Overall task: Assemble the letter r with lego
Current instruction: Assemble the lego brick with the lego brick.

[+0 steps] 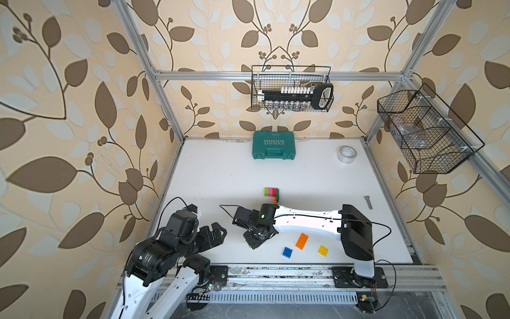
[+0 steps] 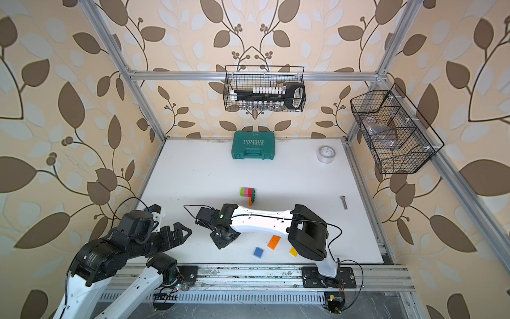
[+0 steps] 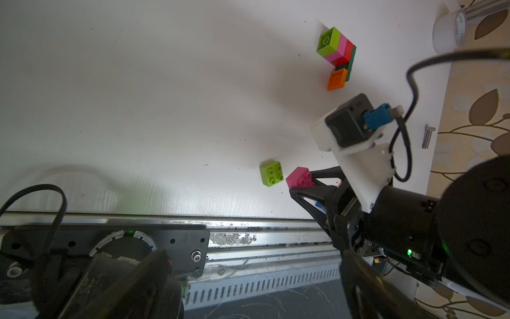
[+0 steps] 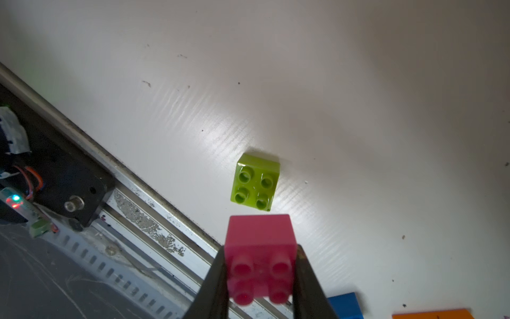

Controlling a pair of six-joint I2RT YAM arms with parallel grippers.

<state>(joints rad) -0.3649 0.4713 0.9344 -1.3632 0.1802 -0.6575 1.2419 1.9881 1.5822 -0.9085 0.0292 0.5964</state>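
Note:
My right gripper [image 4: 260, 265] is shut on a pink square brick [image 4: 259, 248], studs facing the wrist camera, just above the table. A loose lime square brick [image 4: 256, 182] lies studs up right beside it; both also show as the lime brick [image 3: 271, 173] and pink brick [image 3: 299, 178]. Joined bricks [image 1: 271, 192] in lime, pink, red, dark green and orange lie mid-table, seen closer as that cluster [image 3: 336, 49]. Near the front lie a long orange brick [image 1: 302, 241], a blue brick [image 1: 287, 252] and a yellow brick [image 1: 323, 250]. My left gripper [image 1: 218, 234] is open and holds nothing at the front left.
A teal tool case [image 1: 273, 145] stands at the back, a tape roll [image 1: 347, 154] at the back right, and a bolt [image 1: 368, 202] lies to the right. Wire baskets [image 1: 292, 91] [image 1: 425, 132] hang on the walls. An aluminium rail [image 1: 276, 273] runs along the front edge.

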